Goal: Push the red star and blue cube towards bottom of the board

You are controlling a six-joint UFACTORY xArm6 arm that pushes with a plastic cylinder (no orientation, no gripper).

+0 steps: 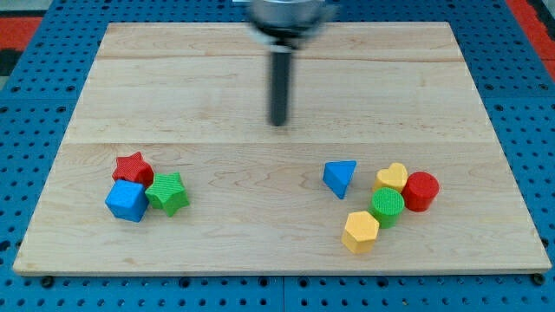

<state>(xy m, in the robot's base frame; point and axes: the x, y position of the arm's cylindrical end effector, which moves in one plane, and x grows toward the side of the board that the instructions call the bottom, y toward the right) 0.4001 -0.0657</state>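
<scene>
The red star [132, 167] lies at the board's lower left, touching the blue cube [127, 200] just below it. A green star [168, 193] touches both on their right. My tip [278, 123] stands near the board's middle, well up and to the right of this cluster, touching no block. The rod rises from it to the view's top.
At the lower right lie a blue triangle [340, 177], a yellow heart [392, 178], a red cylinder [421, 191], a green cylinder [387, 206] and a yellow hexagon [361, 231]. The wooden board [277, 87] rests on a blue pegboard.
</scene>
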